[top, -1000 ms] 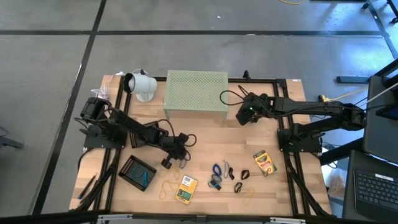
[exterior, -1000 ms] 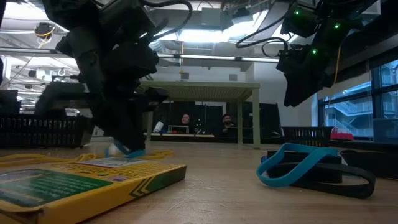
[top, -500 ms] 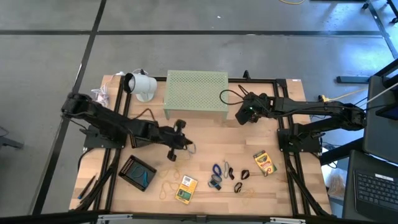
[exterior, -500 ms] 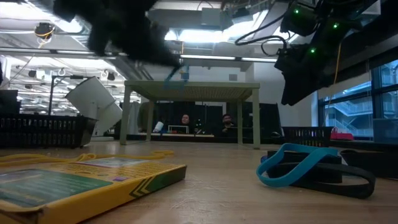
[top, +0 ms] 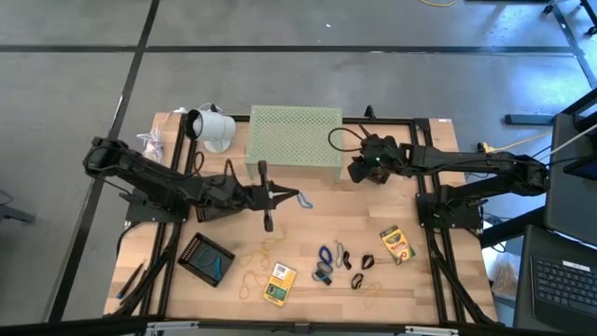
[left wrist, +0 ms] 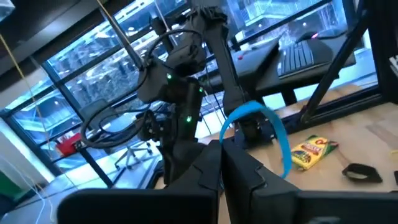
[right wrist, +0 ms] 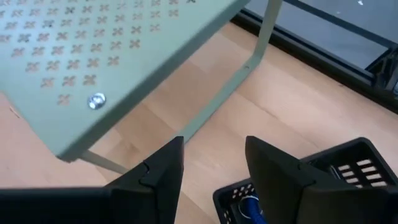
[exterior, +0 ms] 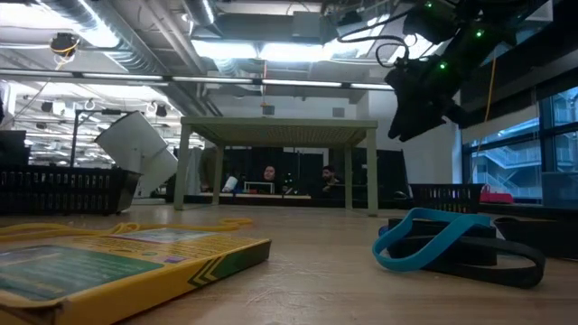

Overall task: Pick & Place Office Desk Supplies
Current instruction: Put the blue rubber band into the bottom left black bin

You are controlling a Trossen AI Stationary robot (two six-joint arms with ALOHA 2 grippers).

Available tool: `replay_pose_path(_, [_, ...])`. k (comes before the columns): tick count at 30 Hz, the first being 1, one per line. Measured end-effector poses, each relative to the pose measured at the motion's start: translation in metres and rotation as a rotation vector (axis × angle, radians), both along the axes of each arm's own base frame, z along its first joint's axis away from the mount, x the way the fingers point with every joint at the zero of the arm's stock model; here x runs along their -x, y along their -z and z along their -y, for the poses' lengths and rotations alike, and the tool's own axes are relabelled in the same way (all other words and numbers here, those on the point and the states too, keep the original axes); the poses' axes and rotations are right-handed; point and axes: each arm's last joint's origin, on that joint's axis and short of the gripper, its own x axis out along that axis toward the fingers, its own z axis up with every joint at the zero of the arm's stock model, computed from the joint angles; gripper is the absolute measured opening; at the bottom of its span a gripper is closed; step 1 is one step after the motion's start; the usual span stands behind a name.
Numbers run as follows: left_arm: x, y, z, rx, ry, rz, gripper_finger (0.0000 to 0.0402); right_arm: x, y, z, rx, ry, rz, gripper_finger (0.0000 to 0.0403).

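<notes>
The left end effector is raised above the middle of the desk, just in front of the pale green perforated riser. Its jaws are closed on a blue rubber band, which hangs as a loop off the fingertips; the left wrist view shows the same band arcing out past the closed fingers.

The right end effector hovers above the desk at the right front corner of the riser. Its jaws are parted and hold nothing; the right wrist view shows the gap between the two fingers, with the riser's perforated top and one leg beyond them.

Remaining supplies lie on the desk:
- A yellow-green card box near the front edge, left of centre; it fills the low view's foreground.
- A second card box toward the right side.
- Between the two boxes, a cluster of rubber bands and black binder clips, including a blue band resting on a black clip.
- Tan rubber bands just left of the first box.

A black tray sits at the front left. A white lamp with a cup-shaped head stands at the rear left, beside the riser.
</notes>
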Motion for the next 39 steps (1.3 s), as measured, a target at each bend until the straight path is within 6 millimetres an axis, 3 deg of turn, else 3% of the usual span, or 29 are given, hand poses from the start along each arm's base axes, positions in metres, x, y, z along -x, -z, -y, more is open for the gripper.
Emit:
replay_pose_path(3, [0.002, 0.001, -0.002, -0.005, -0.057, -0.033, 0.0002, 0.0, 0.0, 0.0, 0.004, -0.005, -0.005, 0.0176])
replay_pose_path(8, [0.011, 0.013, -0.007, -0.028, -0.307, -0.182, 0.0003, 0.0, 0.0, 0.0, 0.015, -0.016, -0.014, 0.0176])
replay_pose_path(15, [0.041, 0.033, -0.009, -0.008, -0.572, -0.397, 0.0003, 0.0, 0.0, 0.0, 0.024, -0.028, -0.023, 0.0176])
replay_pose_path(28, [0.112, 0.047, -0.024, 0.451, -0.603, -0.78, 0.0001, -0.001, -0.002, 0.001, 0.05, -0.02, -0.006, 0.0176])
replay_pose_path(39, [0.148, 0.035, -0.009, 0.985, -0.262, -1.073, 0.0002, -0.001, -0.002, 0.002, 0.063, -0.007, -0.005, 0.0176])
